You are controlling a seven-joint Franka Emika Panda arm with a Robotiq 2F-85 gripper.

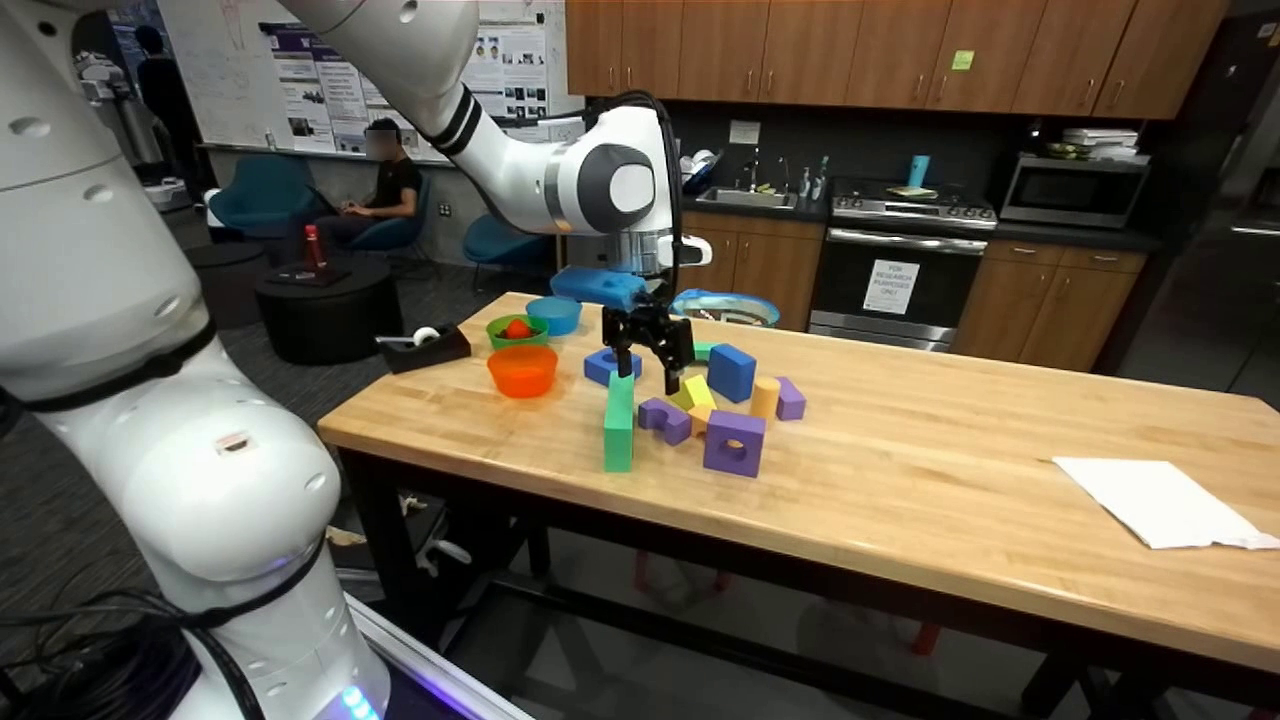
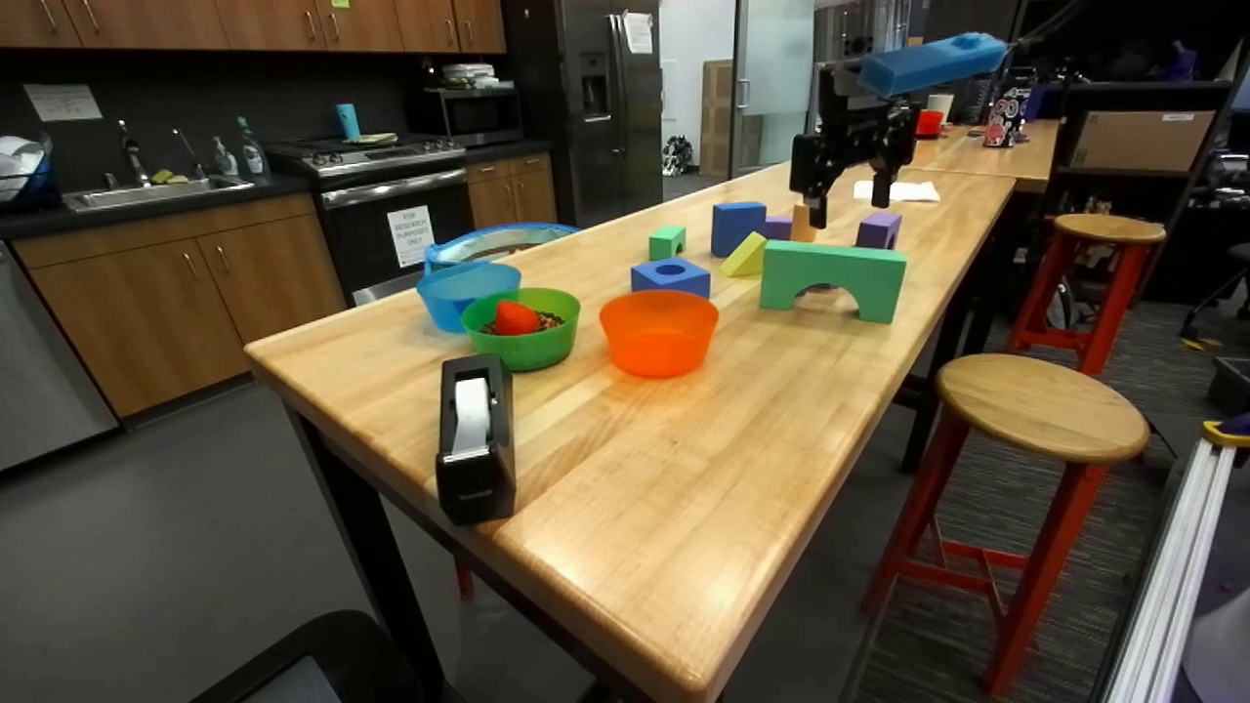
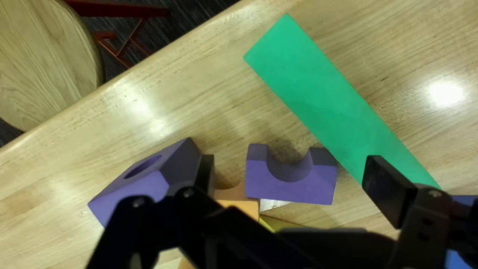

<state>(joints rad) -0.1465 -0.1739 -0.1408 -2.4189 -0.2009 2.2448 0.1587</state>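
Note:
My gripper [image 1: 648, 380] is open and empty, pointing down above a cluster of blocks. It also shows in an exterior view [image 2: 848, 210] and in the wrist view [image 3: 291, 183]. Between its fingers in the wrist view lies a purple notched block [image 3: 298, 186] below. A long green arch block [image 3: 328, 97] stands beside it, partly behind the right finger; the arch also shows in an exterior view [image 2: 832, 264]. A purple block with a hole [image 3: 145, 190] is by the left finger. An orange block [image 3: 241, 205] and a yellow block [image 1: 692, 393] are partly hidden by the gripper in the wrist view.
A blue block [image 1: 732, 373], orange cylinder [image 1: 764, 398] and small purple block [image 1: 790, 399] stand nearby. Orange [image 2: 659, 337], green [image 2: 547, 344] and blue bowls [image 2: 469, 293] and a tape dispenser [image 2: 476, 488] are toward one table end. White paper [image 1: 1160, 500] lies farther along.

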